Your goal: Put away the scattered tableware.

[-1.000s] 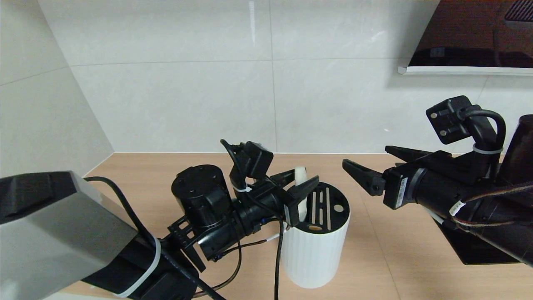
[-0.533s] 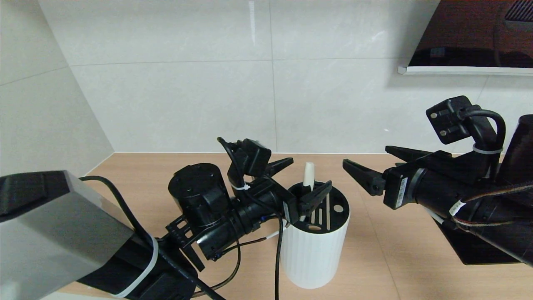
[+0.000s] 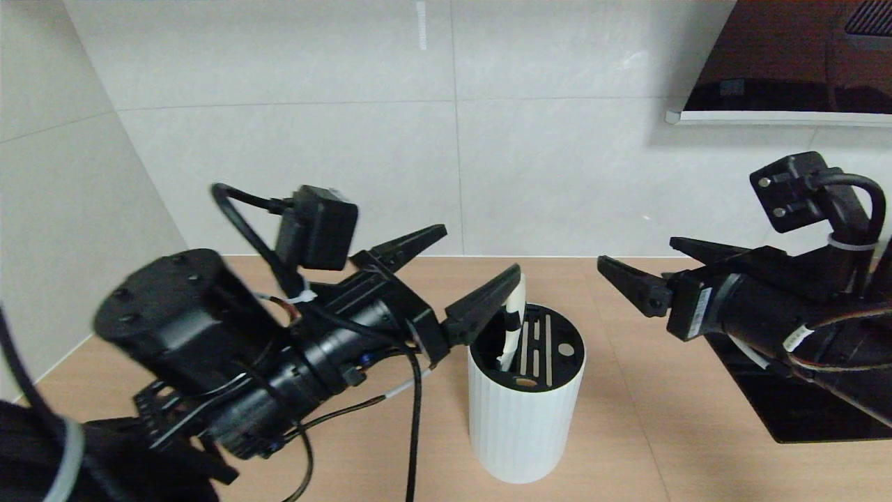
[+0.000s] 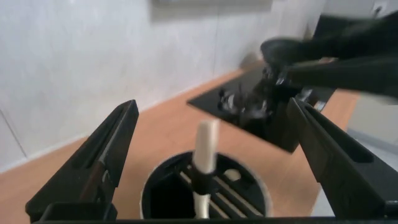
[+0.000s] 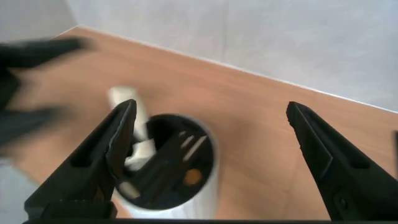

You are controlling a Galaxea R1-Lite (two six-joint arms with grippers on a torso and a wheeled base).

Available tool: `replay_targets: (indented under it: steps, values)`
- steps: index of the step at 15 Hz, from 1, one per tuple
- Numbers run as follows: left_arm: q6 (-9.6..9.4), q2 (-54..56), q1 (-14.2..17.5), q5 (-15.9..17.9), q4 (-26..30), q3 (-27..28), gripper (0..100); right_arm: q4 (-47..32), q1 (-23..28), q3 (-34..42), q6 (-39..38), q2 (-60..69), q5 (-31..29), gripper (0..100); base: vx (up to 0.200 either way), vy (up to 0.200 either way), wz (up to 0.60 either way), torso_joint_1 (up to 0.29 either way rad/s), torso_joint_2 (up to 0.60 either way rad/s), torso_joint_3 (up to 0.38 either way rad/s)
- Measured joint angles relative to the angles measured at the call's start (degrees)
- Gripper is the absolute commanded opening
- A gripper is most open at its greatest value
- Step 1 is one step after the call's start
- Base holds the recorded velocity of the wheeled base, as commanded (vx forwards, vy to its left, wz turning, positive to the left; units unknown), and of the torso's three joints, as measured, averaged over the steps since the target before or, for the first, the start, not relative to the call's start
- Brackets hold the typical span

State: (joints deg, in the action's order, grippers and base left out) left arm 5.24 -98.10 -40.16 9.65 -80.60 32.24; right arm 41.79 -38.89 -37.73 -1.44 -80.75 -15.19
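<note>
A white ribbed utensil holder [image 3: 524, 418] with a black slotted top stands on the wooden counter; it is also in the left wrist view [image 4: 205, 196] and the right wrist view [image 5: 171, 171]. A white-handled utensil [image 3: 514, 317] [image 4: 203, 155] [image 5: 134, 134] stands in its round opening, handle up. My left gripper [image 3: 467, 275] hangs open just above and left of the holder, nothing between its fingers. My right gripper [image 3: 651, 272] is open too, raised to the right of the holder.
The wooden counter [image 3: 627, 418] runs to a tiled wall behind and on the left. A black cooktop [image 3: 801, 411] lies at the right. A dark range hood [image 3: 787, 63] hangs at the upper right.
My left gripper let go of the white-handled utensil, which dropped into the holder, then opened wide and drew up and back. The right arm lifted slightly.
</note>
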Motion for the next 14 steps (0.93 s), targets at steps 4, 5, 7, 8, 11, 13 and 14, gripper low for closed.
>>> replay_targets:
  steps: [4,5,7,8,11,13,14]
  values:
    - [1.73,17.4,2.16,-1.56,10.02,-7.66,100,-0.13,4.69,6.23,-0.01,9.14,0.04,100,0.0,0.0,0.0,0.0,0.0,0.0]
    - [2.26,22.41,3.67,-1.72,14.13,-9.75,100,-0.27,6.58,8.66,-0.01,12.78,0.15,100,0.0,0.0,0.0,0.0,0.0,0.0]
    - [3.54,33.11,6.95,-1.91,22.6,-13.79,100,-0.95,10.08,14.14,0.13,21.38,0.26,100,0.0,0.0,0.0,0.0,0.0,0.0]
    - [4.58,39.03,8.57,-1.96,27.59,-15.47,100,-2.27,11.47,16.68,0.27,26.39,0.22,100,0.0,0.0,0.0,0.0,0.0,0.0]
    - [6.35,57.0,13.78,-1.96,46.62,-18.21,100,-13.39,17.25,20.96,0.44,42.41,0.06,100,0.0,0.0,0.0,0.0,0.0,0.0]
    - [6.9,68.56,17.64,-1.76,59.98,-18.8,100,-24.69,20.76,21.22,1.06,53.82,-0.09,100,0.0,0.0,0.0,0.0,0.0,0.0]
    - [7.05,74.18,20.18,-1.58,65.63,-19.02,100,-32.98,22.38,20.64,1.62,59.72,-0.82,100,0.0,0.0,0.0,0.0,0.0,0.0]
